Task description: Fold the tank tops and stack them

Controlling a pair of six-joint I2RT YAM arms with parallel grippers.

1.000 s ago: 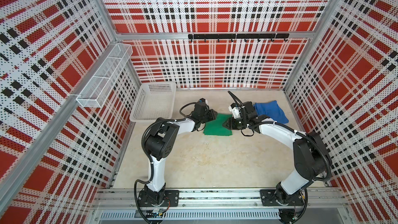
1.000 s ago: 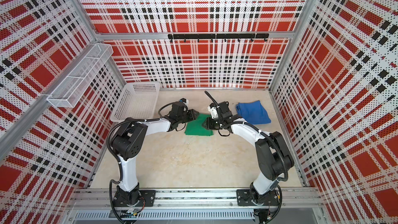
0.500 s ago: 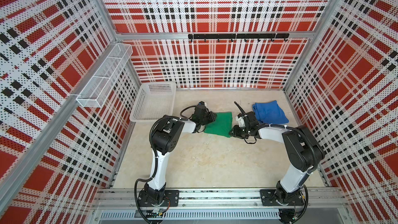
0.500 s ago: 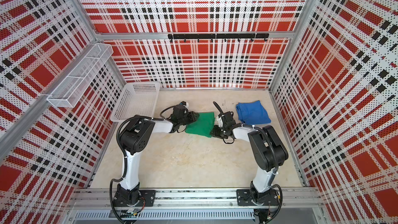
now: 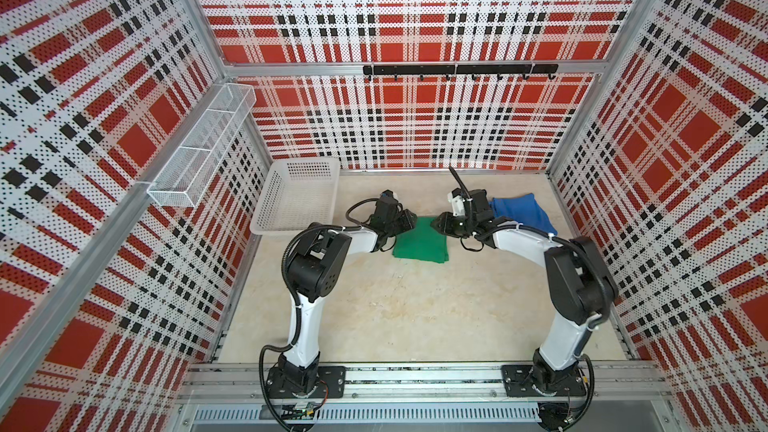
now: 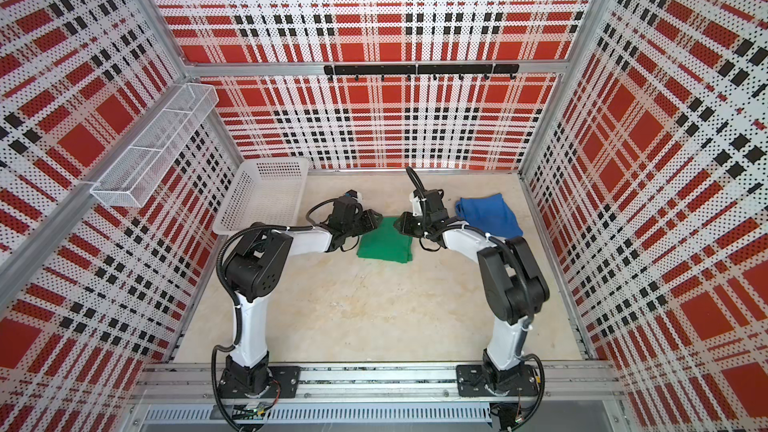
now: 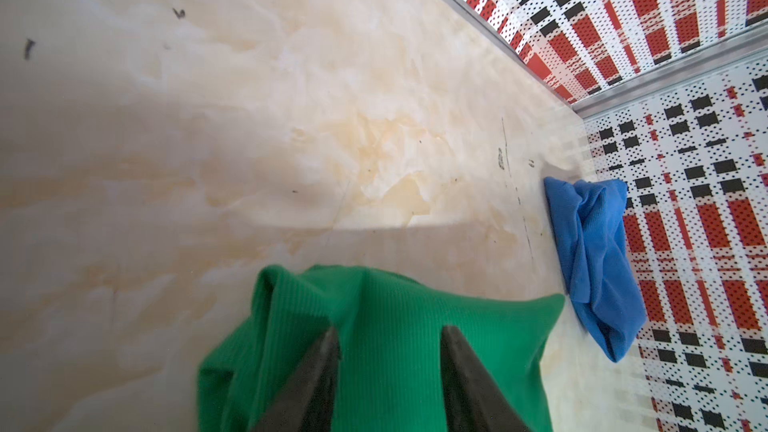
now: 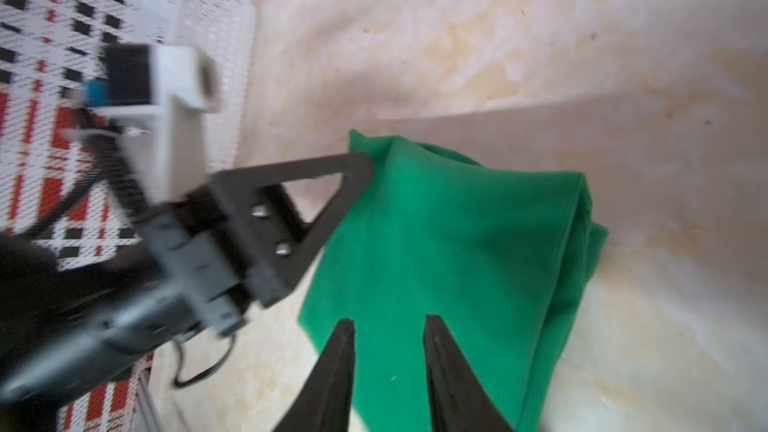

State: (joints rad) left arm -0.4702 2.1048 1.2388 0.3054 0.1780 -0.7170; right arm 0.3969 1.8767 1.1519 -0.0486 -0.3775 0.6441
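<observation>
Green ribbed fabric shows through the gap between the fingers of both my grippers. My left gripper and my right gripper are each part open over the green tank top, which lies folded on the table between my arms. The blue tank top sits bunched near the right wall, just beyond my right wrist. A white perforated basket stands at the back left.
</observation>
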